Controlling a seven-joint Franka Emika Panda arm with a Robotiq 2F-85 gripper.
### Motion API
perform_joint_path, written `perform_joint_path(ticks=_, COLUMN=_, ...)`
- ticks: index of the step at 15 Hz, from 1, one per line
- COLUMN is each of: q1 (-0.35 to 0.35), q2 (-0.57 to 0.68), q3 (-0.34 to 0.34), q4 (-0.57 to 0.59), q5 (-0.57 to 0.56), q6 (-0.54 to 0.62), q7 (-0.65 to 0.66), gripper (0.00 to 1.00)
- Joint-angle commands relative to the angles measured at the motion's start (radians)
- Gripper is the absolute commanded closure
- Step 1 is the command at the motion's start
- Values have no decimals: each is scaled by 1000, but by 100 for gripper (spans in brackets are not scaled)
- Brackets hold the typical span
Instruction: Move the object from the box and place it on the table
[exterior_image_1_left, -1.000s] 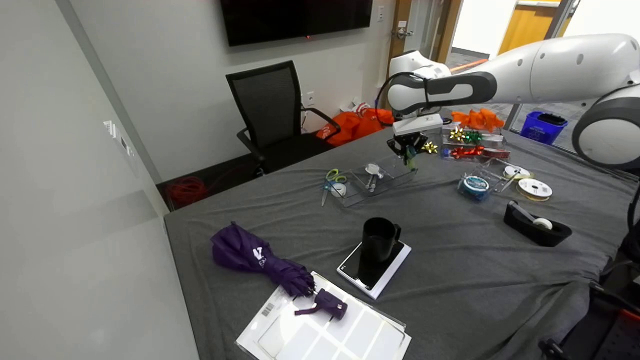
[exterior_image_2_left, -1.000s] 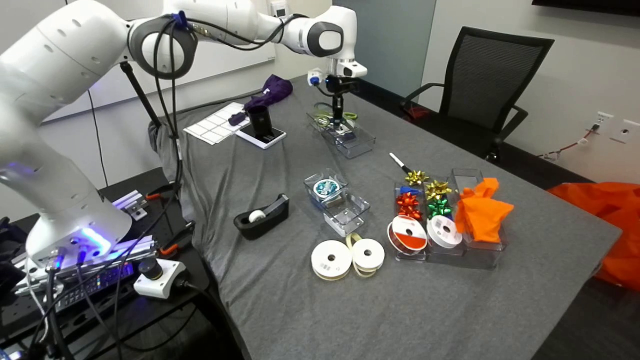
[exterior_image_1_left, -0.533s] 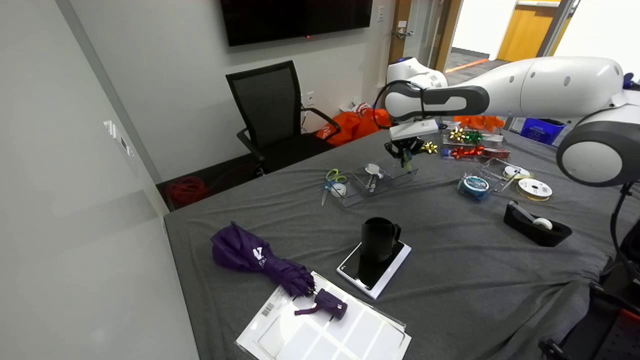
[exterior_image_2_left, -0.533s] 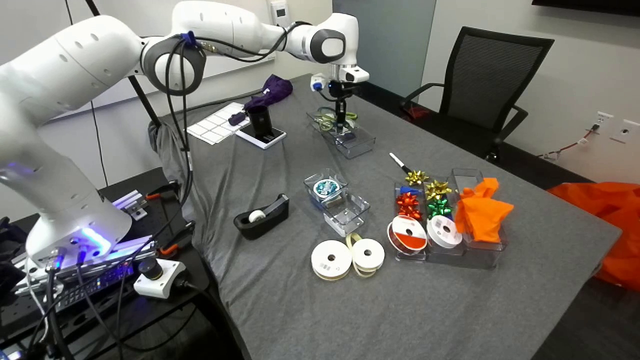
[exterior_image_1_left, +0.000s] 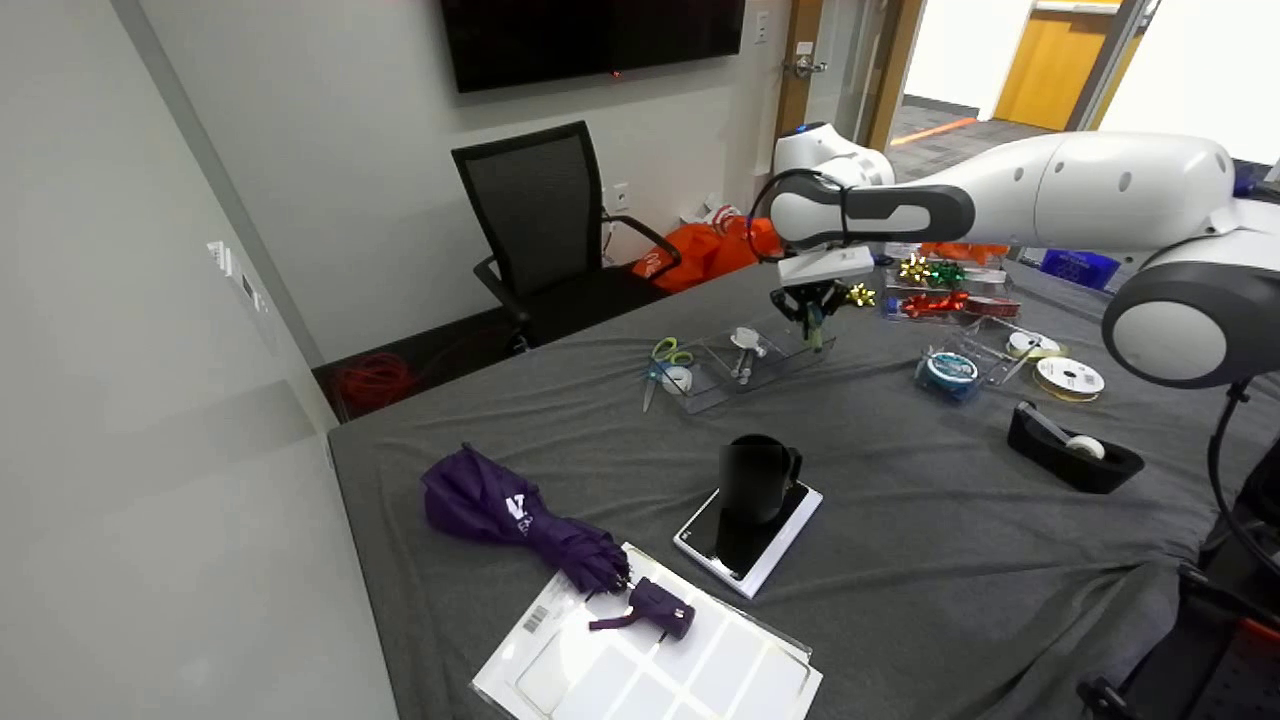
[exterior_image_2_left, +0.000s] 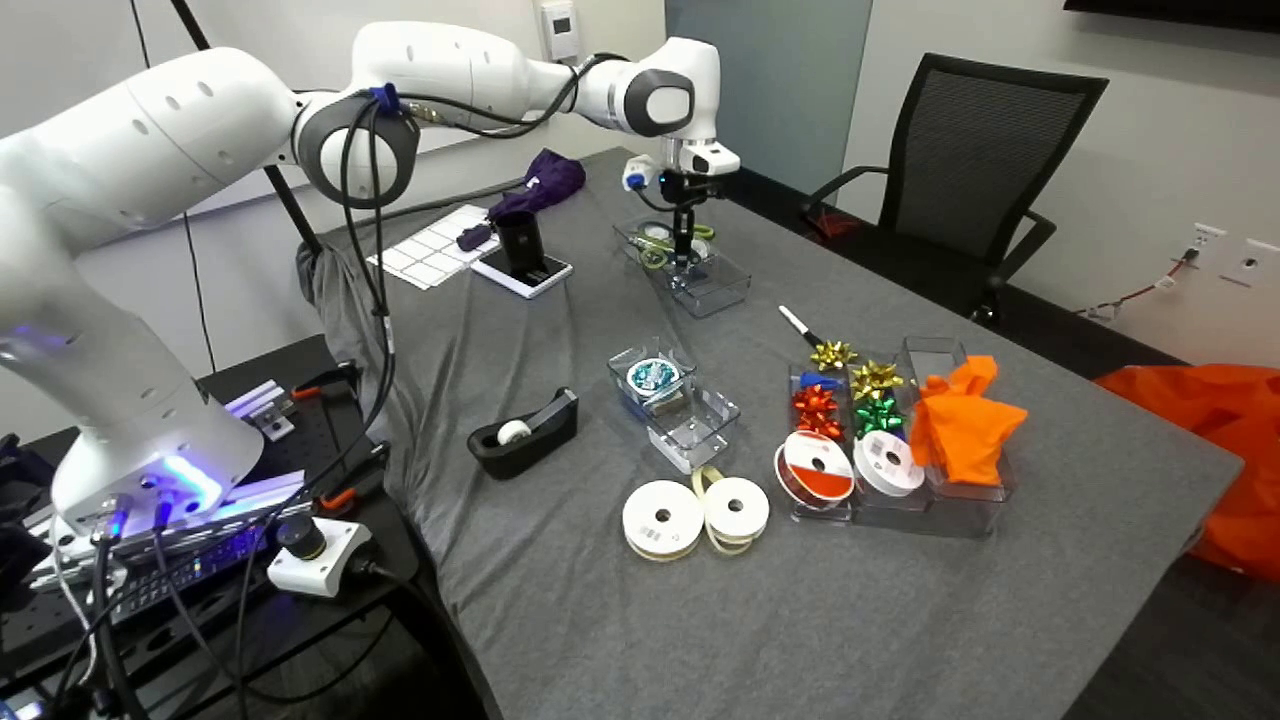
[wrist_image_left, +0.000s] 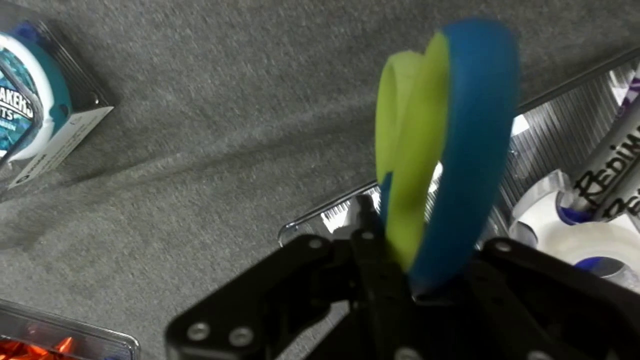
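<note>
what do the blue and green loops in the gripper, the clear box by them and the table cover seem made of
Loops: probably plastic, perhaps rubbery; smooth, even, low-sheen colour, though blurred. Clear box: likely glossy plastic, from its see-through ribbed wall and sharp glints; glass isn't ruled out. Table cover: matt cloth, by its wrinkles and flecked grain; fibre unclear.

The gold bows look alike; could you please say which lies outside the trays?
The gold bow by the marker; it lies on the tablecloth, the other gold bow in a tray.
</note>
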Motion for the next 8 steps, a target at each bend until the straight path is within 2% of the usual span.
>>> perform_joint_path(ticks=1, q1=-8, q2=16, q3=1, q4=53, q5=11, q6=-58, q7=43, gripper=61)
perform_joint_path(ticks=8, q1=-10, q2=14, q3=2, q4=64, q5=9, q6=-88, q7=92, gripper=14)
